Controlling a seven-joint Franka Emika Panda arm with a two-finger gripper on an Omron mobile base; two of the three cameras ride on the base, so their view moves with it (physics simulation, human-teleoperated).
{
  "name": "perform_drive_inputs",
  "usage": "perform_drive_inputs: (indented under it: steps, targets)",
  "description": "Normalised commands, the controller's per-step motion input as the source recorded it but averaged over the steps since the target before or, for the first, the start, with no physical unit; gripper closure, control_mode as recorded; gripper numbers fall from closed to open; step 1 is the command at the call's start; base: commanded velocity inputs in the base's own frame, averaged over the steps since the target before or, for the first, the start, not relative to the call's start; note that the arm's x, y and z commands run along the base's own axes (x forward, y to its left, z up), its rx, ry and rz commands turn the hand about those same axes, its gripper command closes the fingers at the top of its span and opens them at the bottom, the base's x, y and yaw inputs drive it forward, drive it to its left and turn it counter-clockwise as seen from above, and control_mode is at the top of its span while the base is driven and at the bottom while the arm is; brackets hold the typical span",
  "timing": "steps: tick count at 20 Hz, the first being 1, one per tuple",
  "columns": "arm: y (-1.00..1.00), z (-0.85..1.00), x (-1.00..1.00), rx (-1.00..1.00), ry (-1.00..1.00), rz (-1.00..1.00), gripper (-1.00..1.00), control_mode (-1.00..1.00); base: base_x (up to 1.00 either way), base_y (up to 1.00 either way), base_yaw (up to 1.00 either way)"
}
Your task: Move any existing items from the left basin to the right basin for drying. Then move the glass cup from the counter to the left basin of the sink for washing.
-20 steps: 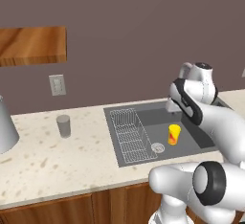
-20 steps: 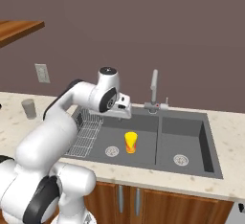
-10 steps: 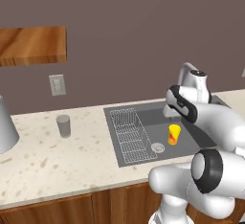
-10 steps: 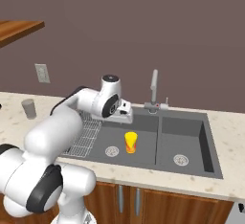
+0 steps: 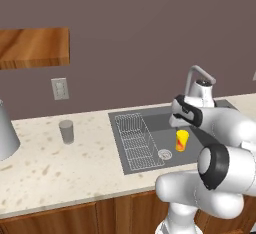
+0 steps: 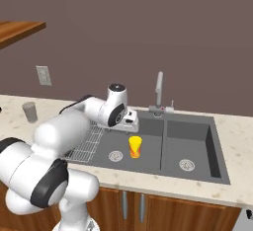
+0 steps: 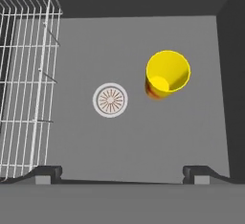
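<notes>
Yellow item point(image 7: 166, 74) stands upright on floor of left basin point(image 6: 148, 152), beside round drain point(image 7: 110, 100), wire rack point(image 5: 136, 140) off to one side. End effector point(image 7: 122, 173) hangs above it, jaws spread wide, nothing held (item sits off-centre from gap). Looks light, rigid, open-topped; smooth wall probably slippery. Best hold: pinch across body below rim, around red band. Right basin point(image 6: 190, 143) waits unoccupied. Glass cup point(image 5: 66, 131) sits on counter point(image 5: 60, 168), well apart from sink.
</notes>
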Motion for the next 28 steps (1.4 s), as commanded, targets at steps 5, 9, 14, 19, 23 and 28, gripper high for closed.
perform_drive_inputs:
  steps: [5, 9, 14, 19, 23, 28]
  targets:
    - [-0.08, -0.27, 0.11, 0.00, 0.00, 0.00, -1.00, -1.00, 0.00, 0.00, 0.00]
    - [-0.07, -0.25, 0.12, 0.00, 0.00, 0.00, -1.00, -1.00, 0.00, 0.00, 0.00]
    - [-0.08, -0.22, 0.14, 0.00, 0.00, 0.00, -1.00, -1.00, 0.00, 0.00, 0.00]
    - [-0.11, -0.19, 0.11, 0.00, 0.00, 0.00, -1.00, -1.00, 0.00, 0.00, 0.00]
    - [-0.10, -0.15, 0.11, 0.00, 0.00, 0.00, -1.00, -1.00, 0.00, 0.00, 0.00]
    - [-0.02, -0.11, 0.16, 0.00, 0.00, 0.00, -1.00, -1.00, 0.00, 0.00, 0.00]
